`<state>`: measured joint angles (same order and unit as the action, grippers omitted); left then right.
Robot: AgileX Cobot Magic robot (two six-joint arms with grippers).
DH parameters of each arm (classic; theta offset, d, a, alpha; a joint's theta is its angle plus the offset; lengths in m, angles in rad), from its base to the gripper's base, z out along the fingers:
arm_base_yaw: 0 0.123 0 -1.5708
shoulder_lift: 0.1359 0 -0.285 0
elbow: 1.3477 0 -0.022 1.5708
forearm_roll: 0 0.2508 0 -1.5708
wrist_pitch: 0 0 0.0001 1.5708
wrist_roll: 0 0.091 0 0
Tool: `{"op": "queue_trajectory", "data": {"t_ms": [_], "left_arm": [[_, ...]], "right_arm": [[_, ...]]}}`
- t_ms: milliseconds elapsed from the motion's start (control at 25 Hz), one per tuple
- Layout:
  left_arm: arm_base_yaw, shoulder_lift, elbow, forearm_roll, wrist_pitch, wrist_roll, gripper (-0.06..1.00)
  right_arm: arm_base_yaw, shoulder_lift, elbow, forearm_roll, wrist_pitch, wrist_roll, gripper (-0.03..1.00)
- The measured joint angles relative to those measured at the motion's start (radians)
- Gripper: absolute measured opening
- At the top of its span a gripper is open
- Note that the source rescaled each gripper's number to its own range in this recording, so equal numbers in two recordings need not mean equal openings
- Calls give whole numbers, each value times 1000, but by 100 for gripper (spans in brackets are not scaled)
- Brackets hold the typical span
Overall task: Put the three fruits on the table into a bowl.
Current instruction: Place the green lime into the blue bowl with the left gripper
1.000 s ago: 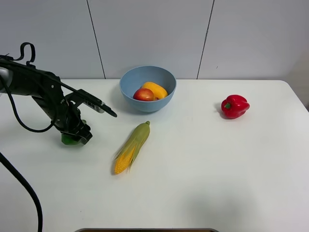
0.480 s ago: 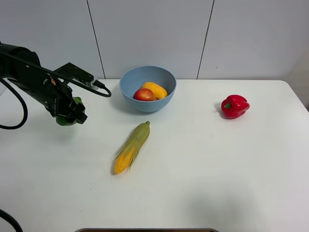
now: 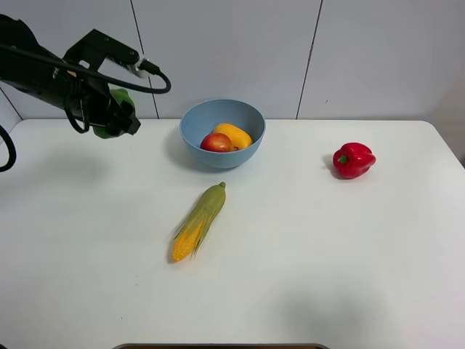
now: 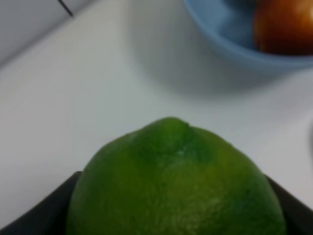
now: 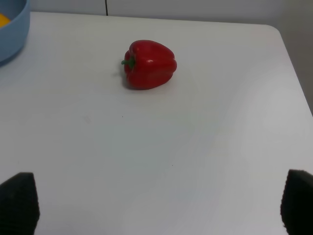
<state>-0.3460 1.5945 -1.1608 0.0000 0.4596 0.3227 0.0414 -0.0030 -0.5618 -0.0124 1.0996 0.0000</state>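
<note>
Exterior high: bowl (image 3: 195,129) holds apple (image 3: 216,142), mango (image 3: 234,134) — left gripper (image 3: 115,120) clamps lime (image 3: 120,98); right gripper (image 5: 156,205) wide.

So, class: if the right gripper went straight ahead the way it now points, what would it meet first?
Probably the red bell pepper, slightly off-centre ahead; bare table lies between. Depth is unclear.

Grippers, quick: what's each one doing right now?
Left gripper: shut on the lime, lifted off the table.
Right gripper: open, holding nothing.
</note>
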Motion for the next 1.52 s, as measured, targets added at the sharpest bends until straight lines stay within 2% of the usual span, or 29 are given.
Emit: {"op": "queue_trajectory", "data": {"t_ms": [360,1200,1520], "left_arm": [[-44,68,-178,0,0,14,2],[-149,468,-656,-17,75,38,2],[-160,597,-736,-44,88,52,2]], "right_arm": [[0,0,0,0,0,0,100],[0,0,0,0,0,0,100],[0,0,0,0,0,0,100]]}}
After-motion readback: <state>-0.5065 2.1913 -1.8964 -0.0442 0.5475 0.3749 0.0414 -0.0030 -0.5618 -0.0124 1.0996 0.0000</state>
